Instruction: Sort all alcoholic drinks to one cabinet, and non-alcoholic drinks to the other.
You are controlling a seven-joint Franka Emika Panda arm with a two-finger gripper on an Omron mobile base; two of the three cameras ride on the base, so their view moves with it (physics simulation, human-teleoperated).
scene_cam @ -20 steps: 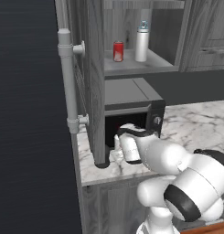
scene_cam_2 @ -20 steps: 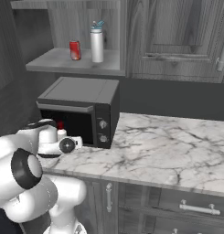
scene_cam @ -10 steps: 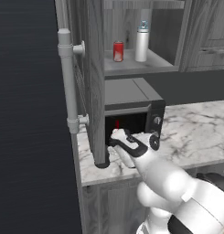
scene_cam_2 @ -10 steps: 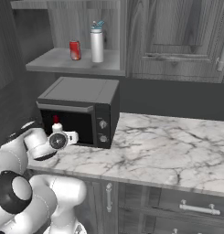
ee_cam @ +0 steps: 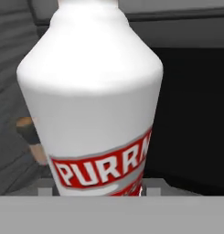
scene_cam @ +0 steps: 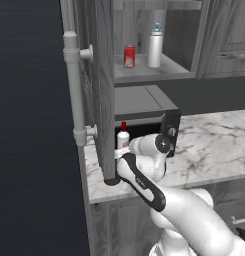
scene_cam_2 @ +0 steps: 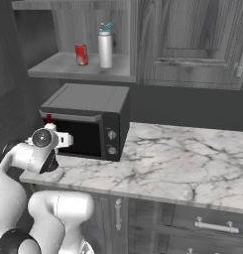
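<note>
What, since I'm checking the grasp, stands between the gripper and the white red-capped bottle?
Nothing visible. The white bottle sits right between the tips of the gripper, in front of the microwave.

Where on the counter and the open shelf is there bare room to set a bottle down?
The marble counter right of the microwave is bare. The shelf left of the red can is free. It is crowded at the microwave front, where the claw is at the white bottle.
</note>
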